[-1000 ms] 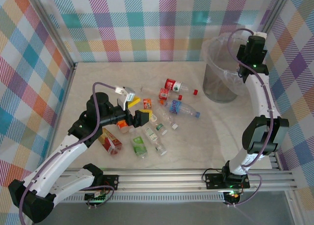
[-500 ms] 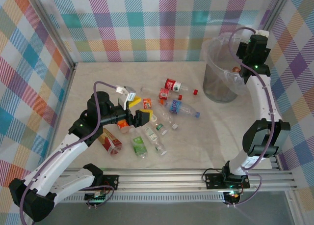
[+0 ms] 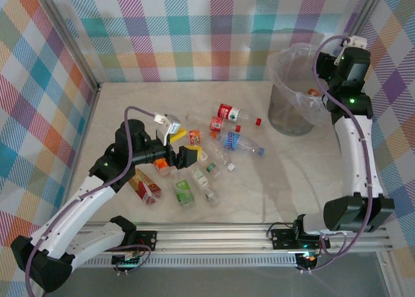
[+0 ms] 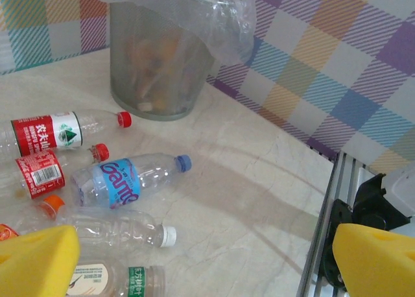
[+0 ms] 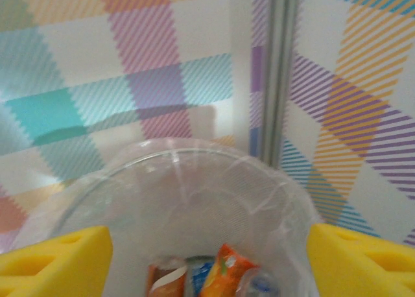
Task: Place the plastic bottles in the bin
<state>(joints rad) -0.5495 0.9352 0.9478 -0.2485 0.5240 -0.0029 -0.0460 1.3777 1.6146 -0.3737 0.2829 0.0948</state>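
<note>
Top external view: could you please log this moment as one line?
left gripper: open, over plastic bottles | right gripper: open, above bin | orange-labelled bottle: inside bin

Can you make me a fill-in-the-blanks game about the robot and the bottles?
1. Above the bin, the right hand is ____, not shut.
2. The bottle with the blue label has a ____ cap.
3. The bottle nearest the bin has a ____ cap.
Missing words: open, blue, red.
</note>
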